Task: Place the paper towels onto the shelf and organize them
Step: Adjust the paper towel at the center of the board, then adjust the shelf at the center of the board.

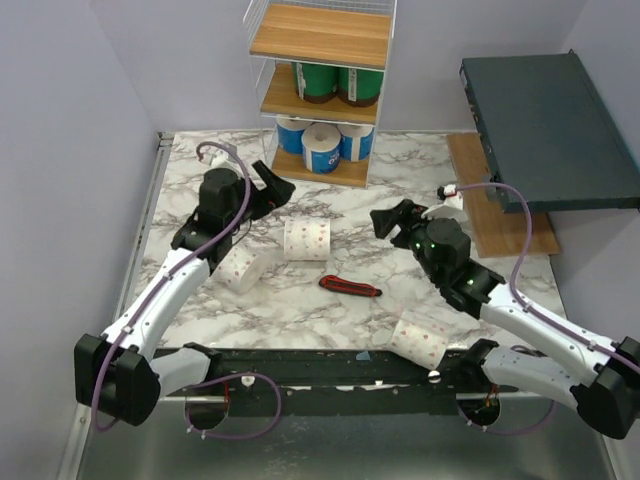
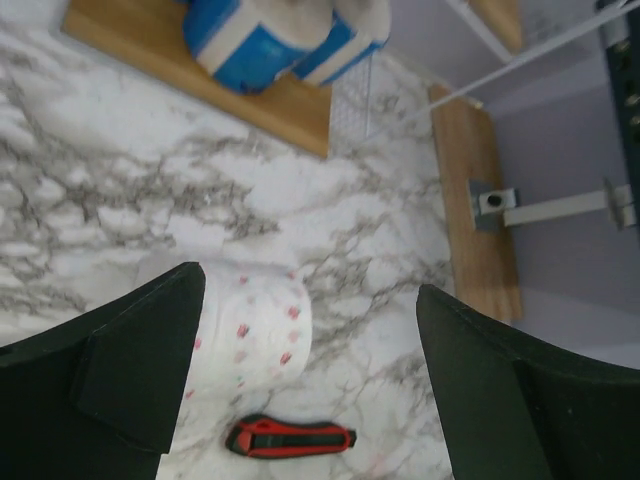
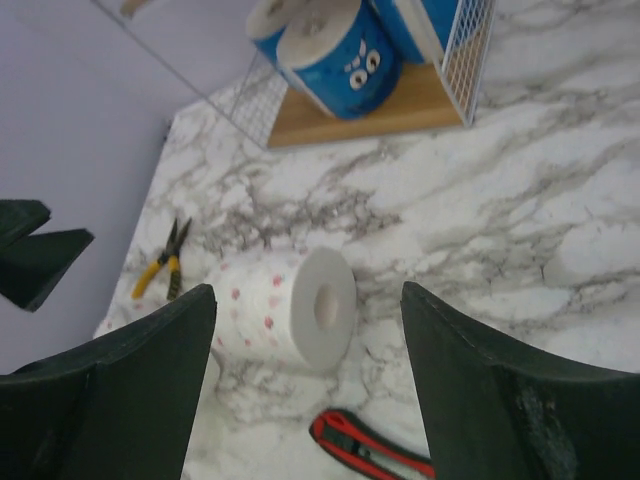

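Three dotted paper towels lie loose on the counter. The middle roll sits in open marble between both arms, the left roll lies against my left forearm, and the near roll rests at the counter's front edge by the right arm. My left pincer gapes wide and holds nothing, hovering just short of the shelf. My right pincer is spread and empty too, and its wrist view frames the middle roll between its fingers. Green rolls sit on the shelf's middle tier, and blue rolls stand back from the bottom tier's front edge. A utility knife lies near the middle roll, on its near side. I see bare marble between that roll and the shelf.
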Controlling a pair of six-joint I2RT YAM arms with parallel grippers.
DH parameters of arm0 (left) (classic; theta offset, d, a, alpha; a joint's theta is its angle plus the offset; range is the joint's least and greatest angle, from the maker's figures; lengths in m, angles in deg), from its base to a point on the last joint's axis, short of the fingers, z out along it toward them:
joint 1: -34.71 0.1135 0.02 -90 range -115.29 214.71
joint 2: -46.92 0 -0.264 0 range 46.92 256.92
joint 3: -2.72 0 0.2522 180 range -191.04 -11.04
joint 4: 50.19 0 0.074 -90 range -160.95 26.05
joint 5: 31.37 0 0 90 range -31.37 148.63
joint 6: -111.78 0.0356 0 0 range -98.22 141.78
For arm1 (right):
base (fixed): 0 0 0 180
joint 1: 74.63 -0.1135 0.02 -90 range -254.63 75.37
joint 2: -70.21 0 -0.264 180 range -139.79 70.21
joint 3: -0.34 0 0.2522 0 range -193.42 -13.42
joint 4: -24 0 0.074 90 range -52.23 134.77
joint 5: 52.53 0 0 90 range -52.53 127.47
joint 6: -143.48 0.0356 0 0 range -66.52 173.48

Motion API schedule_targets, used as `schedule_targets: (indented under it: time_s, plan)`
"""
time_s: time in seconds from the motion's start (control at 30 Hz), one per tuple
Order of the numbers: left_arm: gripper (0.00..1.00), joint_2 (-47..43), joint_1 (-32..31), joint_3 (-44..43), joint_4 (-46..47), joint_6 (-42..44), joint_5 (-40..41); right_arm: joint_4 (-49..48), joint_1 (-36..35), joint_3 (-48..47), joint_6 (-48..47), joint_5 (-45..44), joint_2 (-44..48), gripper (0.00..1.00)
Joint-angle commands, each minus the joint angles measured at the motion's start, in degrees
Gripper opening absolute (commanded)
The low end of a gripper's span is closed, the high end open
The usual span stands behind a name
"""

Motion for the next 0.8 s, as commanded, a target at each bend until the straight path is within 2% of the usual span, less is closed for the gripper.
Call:
schedule_targets:
  time_s: [0.0, 0.1, 0.27, 0.4, 0.5, 0.77]
  plan:
    - [0.90, -2.0, 2.8, -8.5, 0.6, 1.3, 5.0, -15.8, 0.2, -5.4, -4.1, -15.0, -7.6, 0.77]
    - [0.90, -4.6, 3.0, -8.5, 1.2, 0.4, 6.0, -25.2, 0.1, -11.9, -10.8, -19.6, -17.2, 0.77]
    - [0.89, -10.9, 2.9, -0.3, 2.7, -3.0, 1.3, -27.2, 1.4, -27.7, -22.4, -22.3, -32.3, 0.75]
    - [0.89, -18.1, 2.8, 9.9, 3.0, -5.3, -0.6, -32.2, 3.5, -32.4, -32.0, -23.0, -38.3, 0.74]
    - [0.89, -23.7, 2.9, 15.9, 3.8, -6.0, -1.3, -32.1, 5.2, -36.8, -35.3, -21.7, -42.6, 0.73]
    - [0.90, -31.1, 2.8, 18.8, 1.3, -2.9, -1.7, -30.0, 7.4, -47.6, -41.8, -20.4, -51.7, 0.73]
